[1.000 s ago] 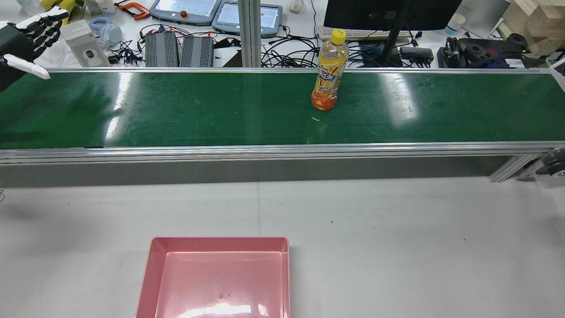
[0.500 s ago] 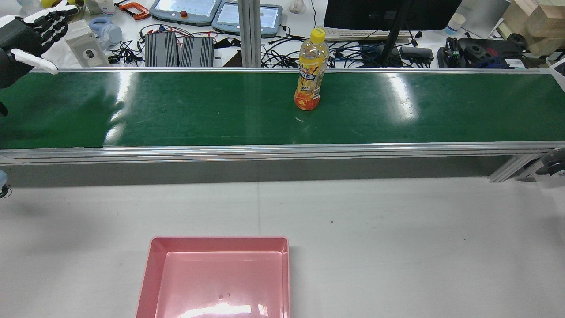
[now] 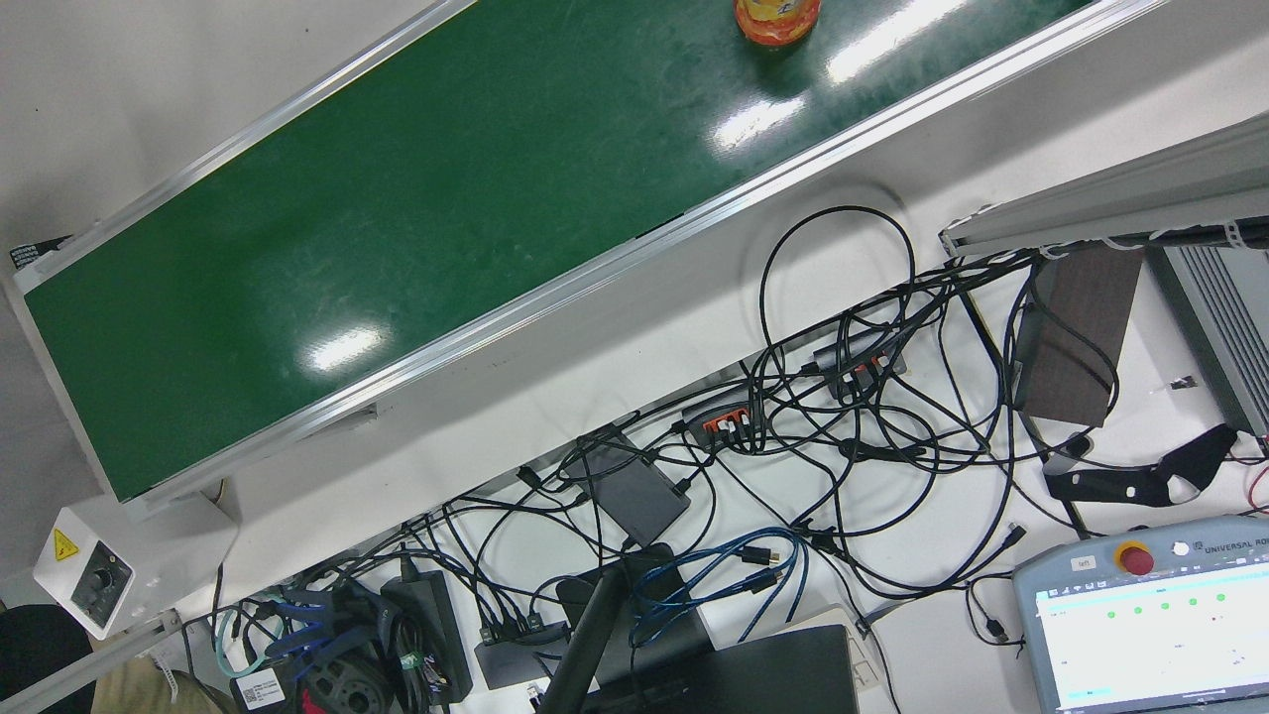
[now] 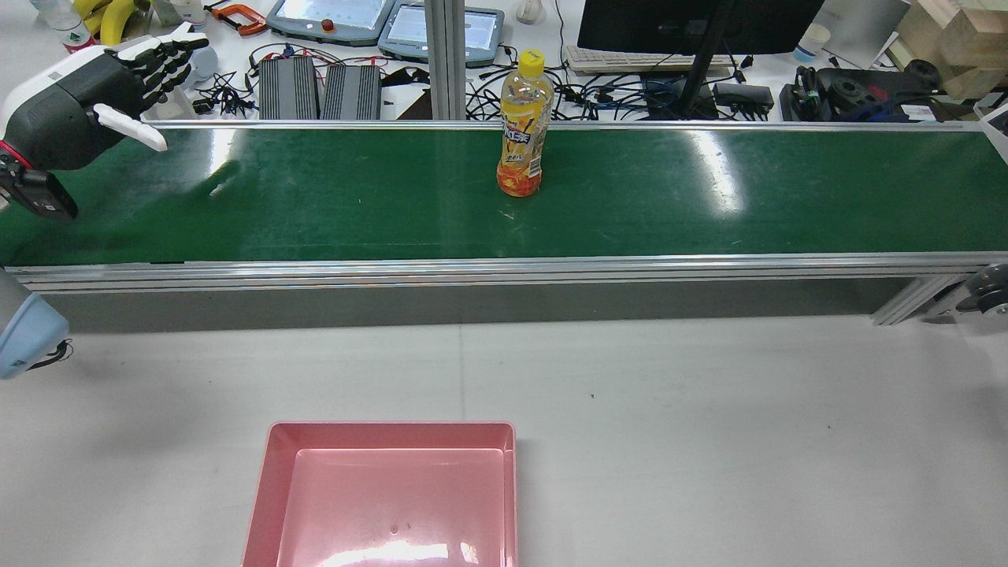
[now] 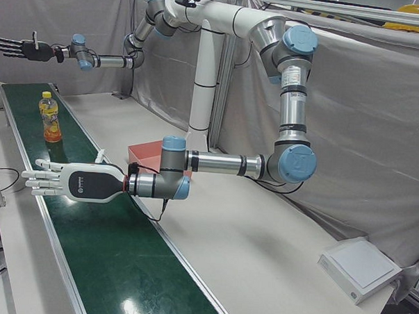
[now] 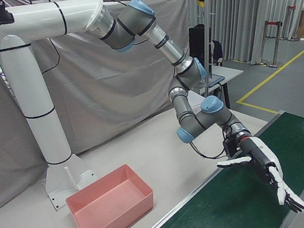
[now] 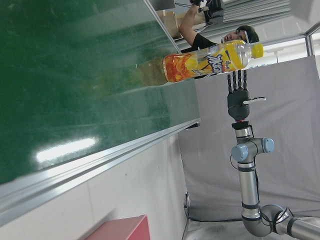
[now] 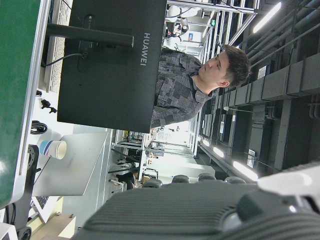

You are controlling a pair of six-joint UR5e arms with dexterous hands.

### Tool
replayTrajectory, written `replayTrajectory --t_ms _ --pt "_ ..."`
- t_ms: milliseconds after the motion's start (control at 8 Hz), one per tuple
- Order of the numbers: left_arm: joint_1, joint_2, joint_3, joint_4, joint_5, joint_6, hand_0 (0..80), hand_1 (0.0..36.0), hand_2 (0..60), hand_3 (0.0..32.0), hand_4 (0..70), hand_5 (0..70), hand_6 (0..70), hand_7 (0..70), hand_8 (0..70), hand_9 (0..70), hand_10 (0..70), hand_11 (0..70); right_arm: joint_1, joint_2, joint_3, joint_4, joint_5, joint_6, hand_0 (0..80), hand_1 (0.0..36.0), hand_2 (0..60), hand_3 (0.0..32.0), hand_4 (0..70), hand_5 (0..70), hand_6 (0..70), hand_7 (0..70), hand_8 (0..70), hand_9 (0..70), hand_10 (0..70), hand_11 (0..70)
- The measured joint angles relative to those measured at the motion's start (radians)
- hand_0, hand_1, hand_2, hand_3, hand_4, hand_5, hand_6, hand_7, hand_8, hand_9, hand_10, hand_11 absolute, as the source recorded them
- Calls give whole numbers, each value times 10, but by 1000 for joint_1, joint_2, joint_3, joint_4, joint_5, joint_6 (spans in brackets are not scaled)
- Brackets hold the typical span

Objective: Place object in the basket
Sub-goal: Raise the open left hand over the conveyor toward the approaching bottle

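An orange drink bottle (image 4: 522,126) with a yellow cap stands upright on the green conveyor belt (image 4: 709,213). It also shows in the left-front view (image 5: 51,117), the left hand view (image 7: 210,61) and, cut off, the front view (image 3: 778,18). The pink basket (image 4: 386,496) sits empty on the white table, also in the right-front view (image 6: 112,210). My left hand (image 4: 102,102) is open and empty, low over the belt's left end, far left of the bottle (image 5: 69,181) (image 6: 265,174). My right hand (image 5: 23,49) is open and raised high beyond the bottle (image 7: 239,92).
Behind the belt lies a cluttered bench with cables (image 4: 512,94), teach pendants (image 4: 331,20) and a monitor (image 4: 693,24). The white table (image 4: 709,433) lies between the belt and the basket. A person (image 8: 200,80) stands behind the monitor.
The bottle has travelled left along the belt. My left hand has moved right and further into the rear view, over the belt's left end, still open.
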Motion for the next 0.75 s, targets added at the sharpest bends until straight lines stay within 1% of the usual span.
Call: replayTrajectory --t_ms 125,375,500,625,750 --pt "7 -6 1 3 0 3 556 96 0 0 120 164 0 10 15 23 15 38 0 0 0 0 0 0 0 0 0 0 0 0 0 0 0 0 0 0" --pt "21 -17 8 4 -1 5 549 95 0 0 106 153 0 12 14 22 12 33 0 0 0 0 0 0 0 0 0 0 0 0 0 0 0 0 0 0" --pt "26 -20 12 5 -1 6 544 95 0 0 107 158 0 15 20 33 15 37 0 0 0 0 0 0 0 0 0 0 0 0 0 0 0 0 0 0" --pt "37 -30 19 5 -1 7 545 94 0 0 104 157 0 14 16 30 16 38 0 0 0 0 0 0 0 0 0 0 0 0 0 0 0 0 0 0" --pt "48 -42 28 5 -1 8 546 93 0 0 105 146 0 14 17 29 10 30 0 0 0 0 0 0 0 0 0 0 0 0 0 0 0 0 0 0"
